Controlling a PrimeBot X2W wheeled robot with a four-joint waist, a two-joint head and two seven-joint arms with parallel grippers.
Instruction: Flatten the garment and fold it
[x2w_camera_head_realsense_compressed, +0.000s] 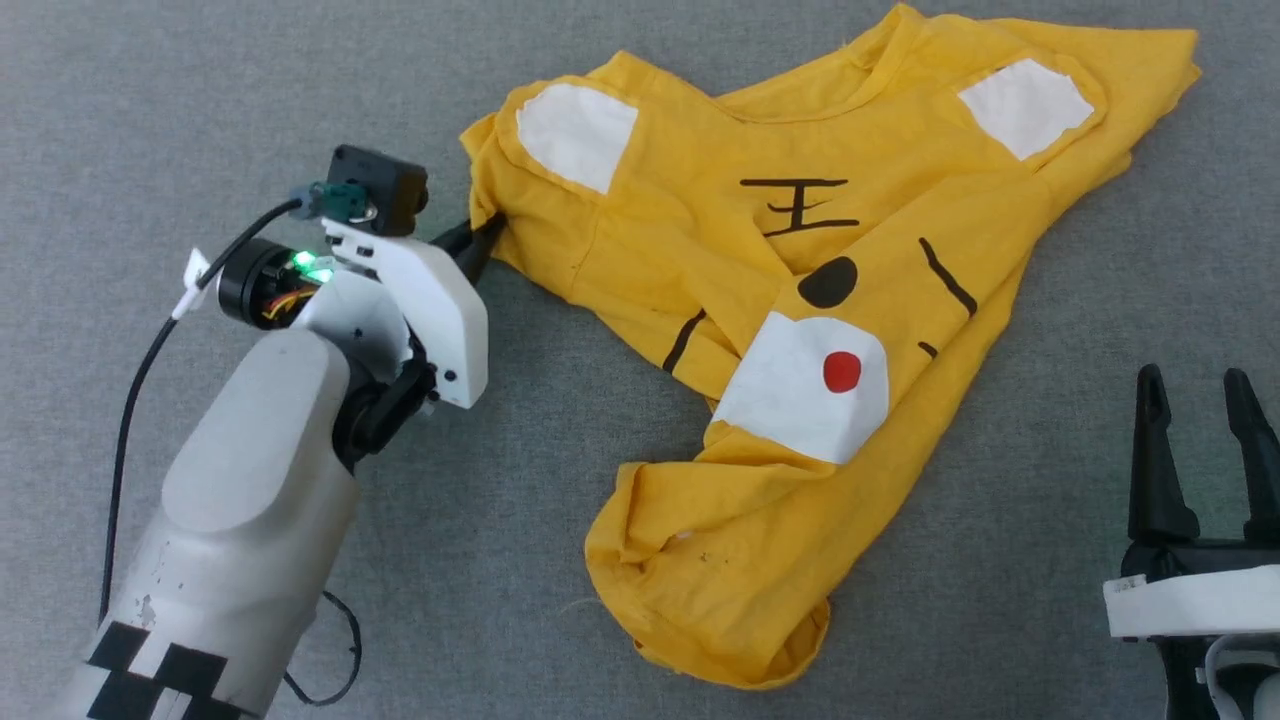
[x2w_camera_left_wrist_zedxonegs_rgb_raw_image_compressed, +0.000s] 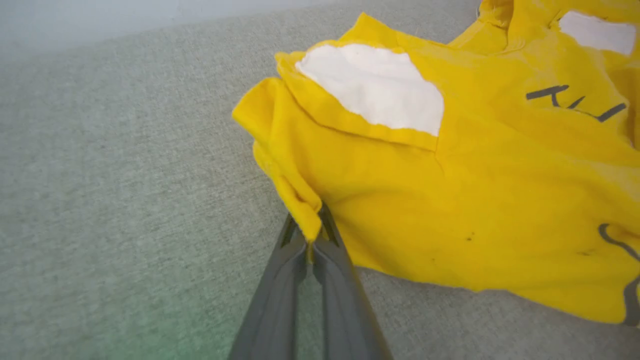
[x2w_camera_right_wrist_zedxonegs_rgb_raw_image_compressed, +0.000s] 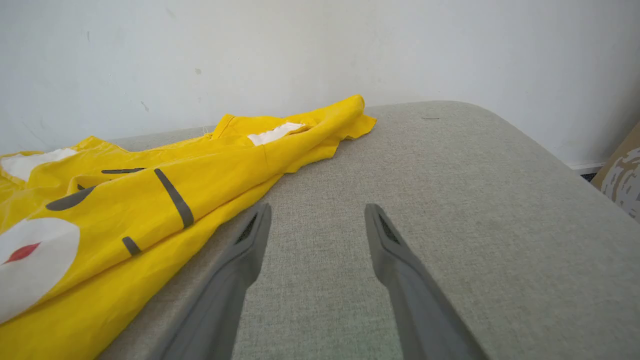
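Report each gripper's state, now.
Left gripper: shut, pinching an edge of the garment.
Right gripper: open, holding nothing.

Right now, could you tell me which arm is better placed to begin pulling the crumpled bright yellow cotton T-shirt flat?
Probably the left: the left gripper is shut on an outer edge of the yellow T-shirt, ready to tug outward. The right gripper stands open over bare grey fabric surface, clear of it.

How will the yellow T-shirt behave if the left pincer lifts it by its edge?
Probably floppy: the T-shirt lies in soft wrinkled folds, so it should hang limp. Probably light: the fabric looks thin where the left pincer pinches its edge.
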